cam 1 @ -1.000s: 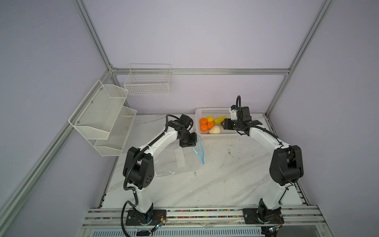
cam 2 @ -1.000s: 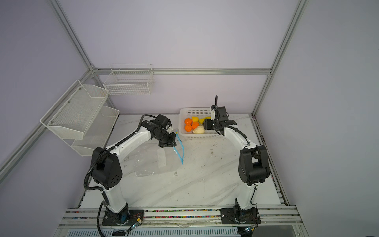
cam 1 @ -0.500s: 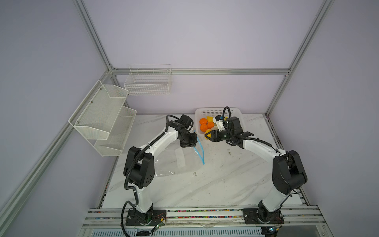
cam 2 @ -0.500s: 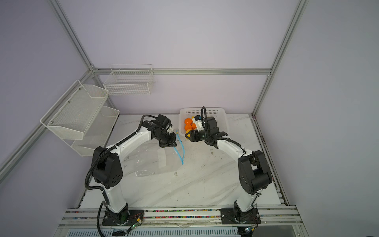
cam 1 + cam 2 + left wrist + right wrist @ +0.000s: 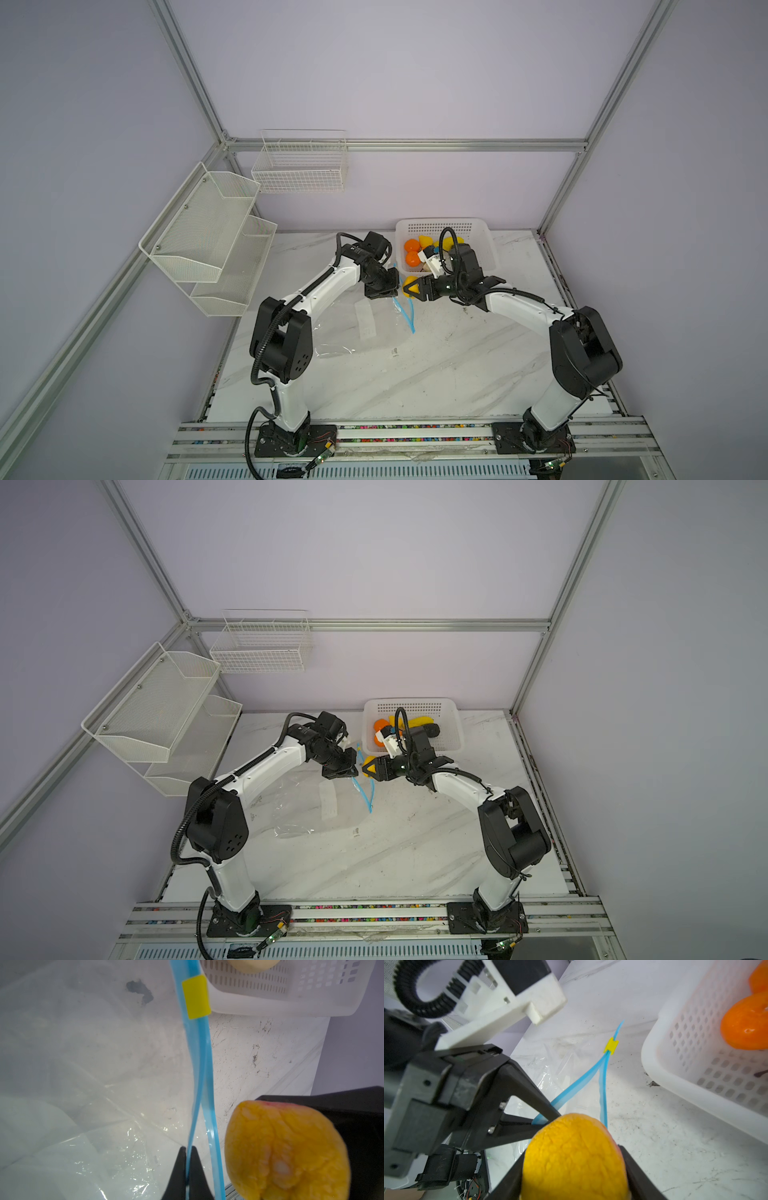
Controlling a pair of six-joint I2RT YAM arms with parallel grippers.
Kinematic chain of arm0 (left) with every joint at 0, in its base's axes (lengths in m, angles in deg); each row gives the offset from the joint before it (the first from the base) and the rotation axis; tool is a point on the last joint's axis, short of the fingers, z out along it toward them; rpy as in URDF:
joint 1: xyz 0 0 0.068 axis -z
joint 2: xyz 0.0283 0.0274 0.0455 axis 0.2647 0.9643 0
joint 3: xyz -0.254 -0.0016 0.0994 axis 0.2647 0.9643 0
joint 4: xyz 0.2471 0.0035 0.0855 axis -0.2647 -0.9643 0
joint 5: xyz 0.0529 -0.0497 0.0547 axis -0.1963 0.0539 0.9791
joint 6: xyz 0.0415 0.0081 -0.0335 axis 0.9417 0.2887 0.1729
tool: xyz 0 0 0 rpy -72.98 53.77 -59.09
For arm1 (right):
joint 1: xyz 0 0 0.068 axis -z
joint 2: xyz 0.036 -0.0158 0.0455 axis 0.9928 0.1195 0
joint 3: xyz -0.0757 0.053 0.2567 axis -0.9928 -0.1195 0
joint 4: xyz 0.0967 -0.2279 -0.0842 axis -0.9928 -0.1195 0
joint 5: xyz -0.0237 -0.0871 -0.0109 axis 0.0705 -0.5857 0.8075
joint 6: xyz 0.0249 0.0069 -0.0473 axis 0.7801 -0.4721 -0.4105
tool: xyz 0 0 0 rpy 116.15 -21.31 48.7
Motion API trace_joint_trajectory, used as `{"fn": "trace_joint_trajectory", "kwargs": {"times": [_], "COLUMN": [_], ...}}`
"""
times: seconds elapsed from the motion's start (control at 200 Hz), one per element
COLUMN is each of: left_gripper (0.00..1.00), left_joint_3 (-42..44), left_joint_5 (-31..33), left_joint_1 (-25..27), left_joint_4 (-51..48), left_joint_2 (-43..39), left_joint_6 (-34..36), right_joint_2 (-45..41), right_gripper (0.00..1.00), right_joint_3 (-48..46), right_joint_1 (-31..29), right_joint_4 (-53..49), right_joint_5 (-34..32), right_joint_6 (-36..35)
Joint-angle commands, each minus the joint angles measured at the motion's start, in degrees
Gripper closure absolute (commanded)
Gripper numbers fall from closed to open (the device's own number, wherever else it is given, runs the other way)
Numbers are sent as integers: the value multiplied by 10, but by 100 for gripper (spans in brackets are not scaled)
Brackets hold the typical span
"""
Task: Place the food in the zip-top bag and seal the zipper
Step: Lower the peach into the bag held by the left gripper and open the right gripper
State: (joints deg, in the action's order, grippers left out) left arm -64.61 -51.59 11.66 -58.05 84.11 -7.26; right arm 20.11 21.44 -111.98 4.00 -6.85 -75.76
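Seen in both top views, the two grippers meet at 12 o'clock of the marble table [image 5: 415,374]. The left gripper [image 5: 188,1167] has its fingers pressed together on one lip of the zipper [image 5: 199,1064], lifting it off the other lip. The two blue lips part in a narrow V and join again at the single yellow tab [image 5: 196,997].

The right gripper [image 5: 574,1167], at 3 o'clock of the left one, holds one yellow fruit [image 5: 574,1157] between half-spread fingers, just beside the parted zipper and outside the zip-top bag [image 5: 357,328]. That one bag lies crinkled and flat at 9 o'clock of the table, with no food in it.

The one white basket [image 5: 486,232] sits at 1 o'clock. Two orange tangerines [image 5: 746,1022] show in it, and one cream-white bulb [image 5: 252,964] at its near wall. Yellow pieces [image 5: 424,240] lie partly behind the right wrist, so their number cannot be told.
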Motion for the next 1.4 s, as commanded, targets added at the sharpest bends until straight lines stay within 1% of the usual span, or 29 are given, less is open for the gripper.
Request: {"fn": "trace_joint_trajectory", "kwargs": {"times": [0.0, 0.38, 0.725, 0.985, 1.045, 1.105, 1.4], "left_gripper": [100, 100, 100, 100, 100, 100, 100], "left_joint_3": [-30, -18, 4, 13, 16, 19, 49], "left_joint_5": [-11, -12, -29, -53, -59, -63, -57], "left_joint_1": [-2, 4, 5, 7, 7, 8, 6], "left_joint_4": [12, 21, 39, 57, 60, 61, 61], "left_joint_2": [-35, -50, -70, -65, -64, -66, -95], "left_joint_6": [-12, -25, -39, -46, -47, -48, -46], "right_joint_2": [-26, -21, 8, 14, 15, 19, 31], "right_gripper": [51, 52, 52, 51, 51, 50, 50], "right_joint_3": [-10, -35, -8, -14, -13, -10, 5], "right_joint_1": [-8, -25, -37, -40, -39, -40, -33], "right_joint_4": [16, 15, -37, -19, -22, -28, -24], "right_joint_5": [20, 27, 26, 15, 5, 9, 10], "right_joint_6": [0, -9, -50, -35, -37, -42, -33]}}
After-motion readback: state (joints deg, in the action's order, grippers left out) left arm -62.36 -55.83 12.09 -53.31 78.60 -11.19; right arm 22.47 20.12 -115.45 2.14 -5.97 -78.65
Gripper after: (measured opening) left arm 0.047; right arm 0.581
